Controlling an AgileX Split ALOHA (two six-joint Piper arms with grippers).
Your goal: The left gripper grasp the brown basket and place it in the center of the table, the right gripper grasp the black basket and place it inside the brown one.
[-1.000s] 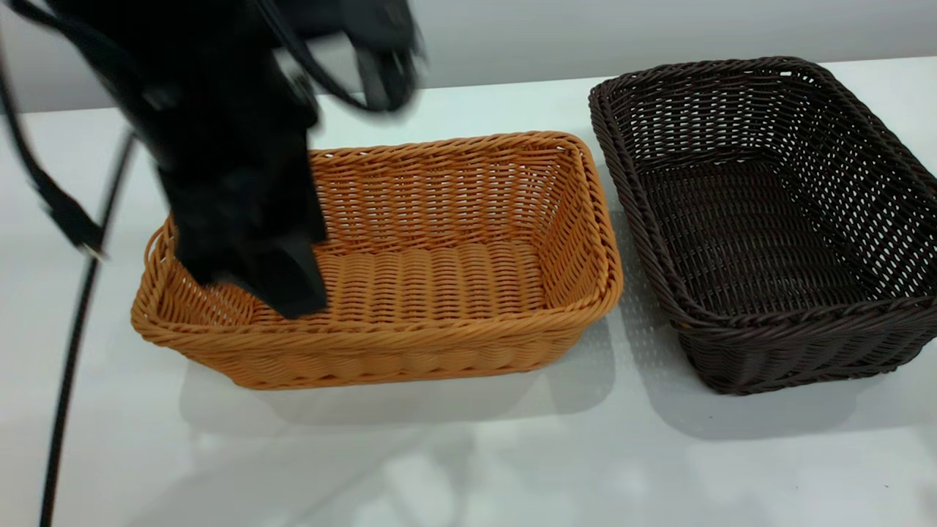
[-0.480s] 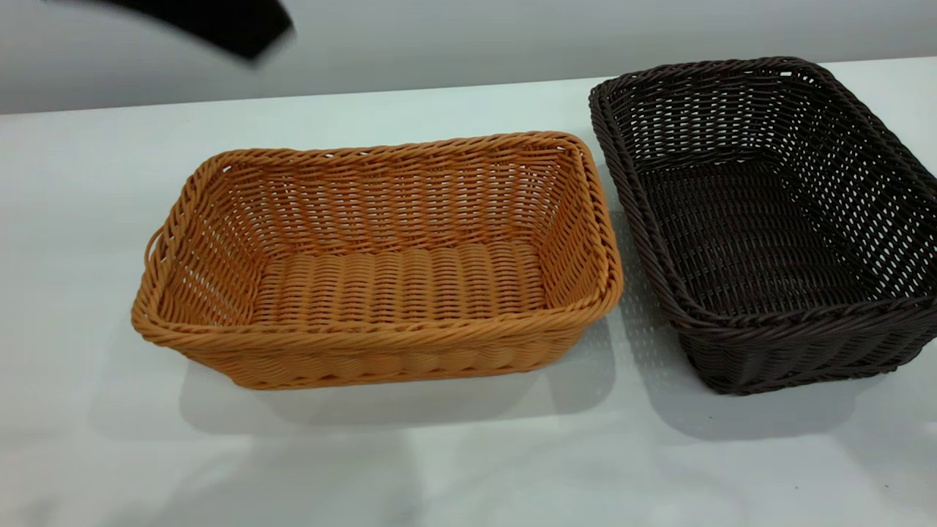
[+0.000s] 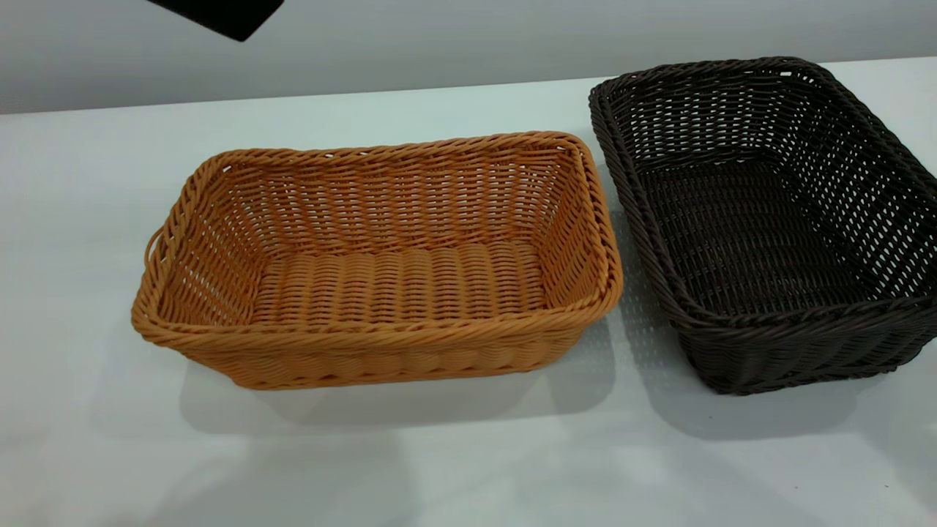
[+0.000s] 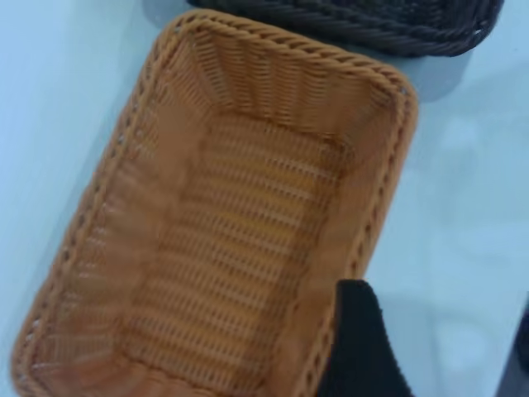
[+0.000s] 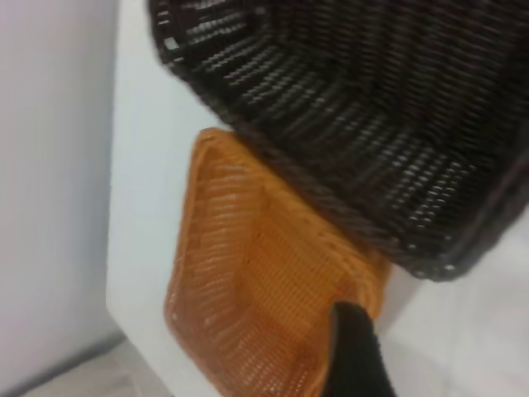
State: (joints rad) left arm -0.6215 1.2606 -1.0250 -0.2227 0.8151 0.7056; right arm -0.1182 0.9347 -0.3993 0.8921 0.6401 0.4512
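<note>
Baskets side by side on the table (image 3: 454, 468).
Brown basket (image 3: 381, 263) sits mid-table, black basket (image 3: 761, 219) just beside it; left gripper (image 3: 219, 15) hovers high, empty; it is part open.

A plain grey flat wall (image 3: 512, 36) stands at the back. It is smooth and bare, a bit darker at the left and lighter to the right. In the right wrist view a pale grey flat surface (image 5: 50, 165) fills one side. Whether it is wall or floor is hard to tell.
</note>
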